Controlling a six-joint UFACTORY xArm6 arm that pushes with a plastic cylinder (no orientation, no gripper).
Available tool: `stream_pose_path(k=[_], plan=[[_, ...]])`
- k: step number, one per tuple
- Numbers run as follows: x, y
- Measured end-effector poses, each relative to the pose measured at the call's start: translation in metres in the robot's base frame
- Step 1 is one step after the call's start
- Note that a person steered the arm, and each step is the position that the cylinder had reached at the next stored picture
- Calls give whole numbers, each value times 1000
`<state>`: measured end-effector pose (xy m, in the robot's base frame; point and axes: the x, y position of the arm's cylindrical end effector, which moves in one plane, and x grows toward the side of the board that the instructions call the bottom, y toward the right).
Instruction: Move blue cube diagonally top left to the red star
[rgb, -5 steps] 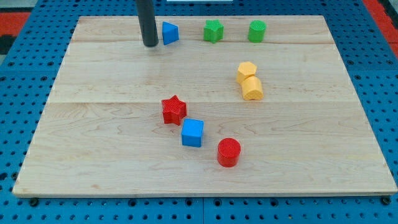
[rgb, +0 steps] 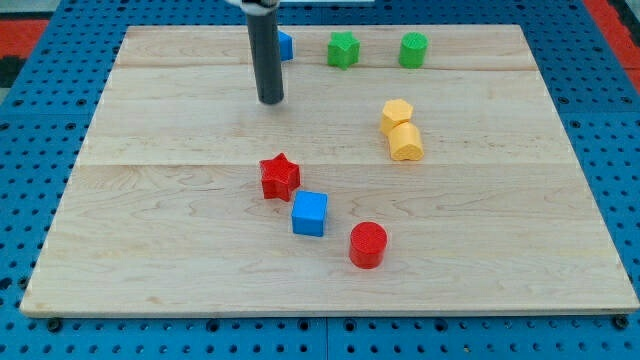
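The blue cube (rgb: 309, 213) lies near the board's middle, touching the lower right of the red star (rgb: 280, 176). My tip (rgb: 271, 101) stands on the board in the upper middle, well above the red star and apart from both blocks. The rod rises from it to the view's top edge.
A red cylinder (rgb: 367, 244) lies just right and below the blue cube. Two yellow blocks (rgb: 401, 130) sit together at the right. Along the top are a small blue block (rgb: 285, 45), partly hidden by the rod, and two green blocks (rgb: 343, 49) (rgb: 413, 49). The wooden board (rgb: 150, 250) rests on a blue pegboard.
My tip has moved down and a little right, from beside the small blue block toward the board's middle. No block has moved.
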<state>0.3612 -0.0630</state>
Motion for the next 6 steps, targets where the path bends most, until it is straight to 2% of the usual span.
stream_pose_path(k=[1, 2, 3, 5, 6], plan=[[50, 65], [120, 93], [155, 77], [166, -70], [200, -70]])
